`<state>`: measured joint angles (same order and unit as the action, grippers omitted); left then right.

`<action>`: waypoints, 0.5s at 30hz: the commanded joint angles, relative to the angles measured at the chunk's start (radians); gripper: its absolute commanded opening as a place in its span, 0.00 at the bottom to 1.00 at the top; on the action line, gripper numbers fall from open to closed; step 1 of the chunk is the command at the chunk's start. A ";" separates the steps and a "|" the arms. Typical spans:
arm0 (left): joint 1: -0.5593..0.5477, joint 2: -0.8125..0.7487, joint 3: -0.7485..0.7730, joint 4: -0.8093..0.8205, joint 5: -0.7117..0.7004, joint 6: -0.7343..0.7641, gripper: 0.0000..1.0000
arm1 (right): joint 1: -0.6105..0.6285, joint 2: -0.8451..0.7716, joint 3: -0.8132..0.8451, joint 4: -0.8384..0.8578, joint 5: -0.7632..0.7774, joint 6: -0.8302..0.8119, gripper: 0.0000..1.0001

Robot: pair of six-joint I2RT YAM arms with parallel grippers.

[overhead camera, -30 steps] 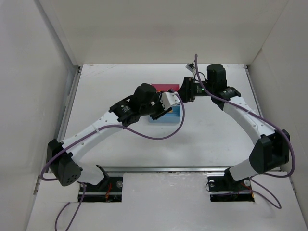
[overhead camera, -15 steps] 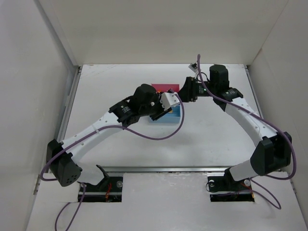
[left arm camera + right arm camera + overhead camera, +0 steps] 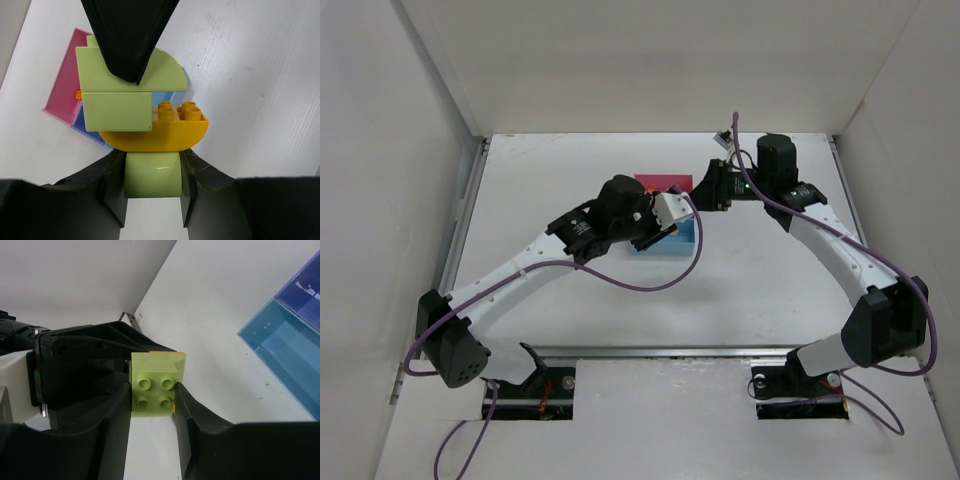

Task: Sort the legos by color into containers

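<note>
Legos (image 3: 131,111) within left end effector (image 3: 152,167)

The lime-green bricks (image 3: 117,110) and the orange brick (image 3: 165,136) are smooth moulded plastic with a soft sheen. The fingers (image 3: 112,187) of the left end effector (image 3: 152,172) and those of the right end effector (image 3: 151,395) are matt black plastic, faintly grainy. The tray (image 3: 280,347) is thin glossy plastic, its blue bins see-through. The bench (image 3: 250,70) is matt white with fine streaks.
</note>
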<state>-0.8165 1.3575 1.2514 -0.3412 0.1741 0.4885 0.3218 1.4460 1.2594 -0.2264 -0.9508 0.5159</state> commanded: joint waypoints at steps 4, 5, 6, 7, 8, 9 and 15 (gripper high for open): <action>-0.001 -0.052 -0.018 0.021 0.010 -0.016 0.00 | -0.027 -0.042 -0.020 0.038 -0.005 -0.030 0.00; -0.001 -0.052 -0.018 0.021 0.010 -0.016 0.00 | -0.027 -0.042 -0.020 0.038 -0.005 -0.030 0.00; -0.001 -0.052 -0.027 0.021 0.010 -0.016 0.00 | -0.036 -0.042 -0.020 0.023 -0.005 -0.030 0.00; -0.001 -0.052 -0.027 0.012 0.010 -0.016 0.00 | -0.046 -0.042 -0.020 0.013 -0.005 -0.030 0.00; -0.001 -0.061 -0.038 0.011 0.010 -0.016 0.00 | -0.046 -0.052 -0.020 0.003 -0.005 -0.045 0.00; -0.001 -0.061 -0.038 0.011 0.010 -0.016 0.00 | -0.055 -0.052 -0.020 -0.025 0.004 -0.056 0.00; -0.001 -0.061 -0.058 0.011 0.010 -0.016 0.00 | -0.075 -0.052 0.008 -0.082 0.014 -0.091 0.00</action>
<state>-0.8234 1.3502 1.2163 -0.3088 0.1890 0.4881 0.2825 1.4357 1.2427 -0.2924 -0.9691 0.4812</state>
